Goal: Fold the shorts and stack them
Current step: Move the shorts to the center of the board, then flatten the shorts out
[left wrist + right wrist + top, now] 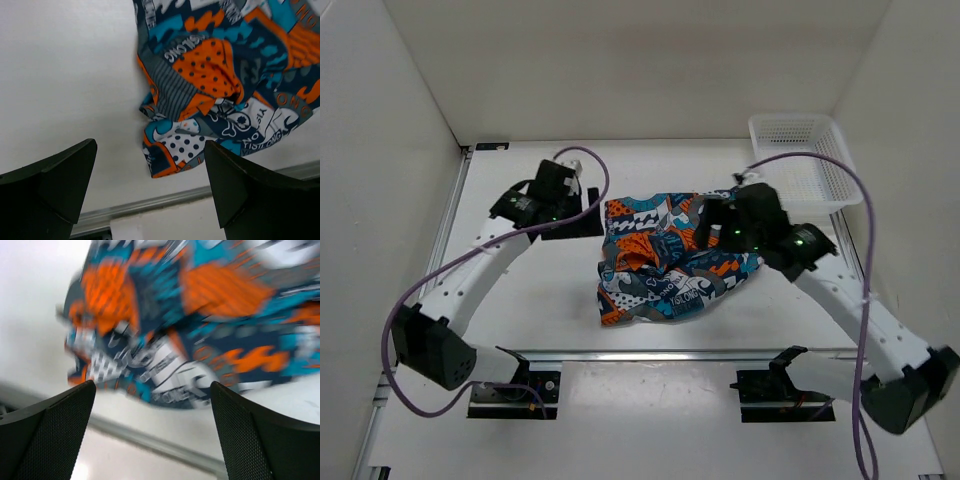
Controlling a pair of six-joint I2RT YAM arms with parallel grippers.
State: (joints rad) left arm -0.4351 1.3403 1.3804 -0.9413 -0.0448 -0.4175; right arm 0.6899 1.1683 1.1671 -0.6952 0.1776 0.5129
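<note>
The shorts (662,262) lie in a crumpled heap on the white table, printed in teal, orange, white, grey and navy. My left gripper (582,228) hovers just left of the heap's upper left edge. In the left wrist view it (150,145) stands open and empty, and the shorts (220,85) fill the upper right. My right gripper (712,225) sits over the heap's upper right part. The right wrist view is blurred by motion, but the gripper (153,385) is open with nothing between its fingers, above the shorts (190,320).
A white mesh basket (800,160) stands at the back right, close behind the right arm. White walls enclose the table on three sides. A metal rail (660,354) runs along the table's near edge.
</note>
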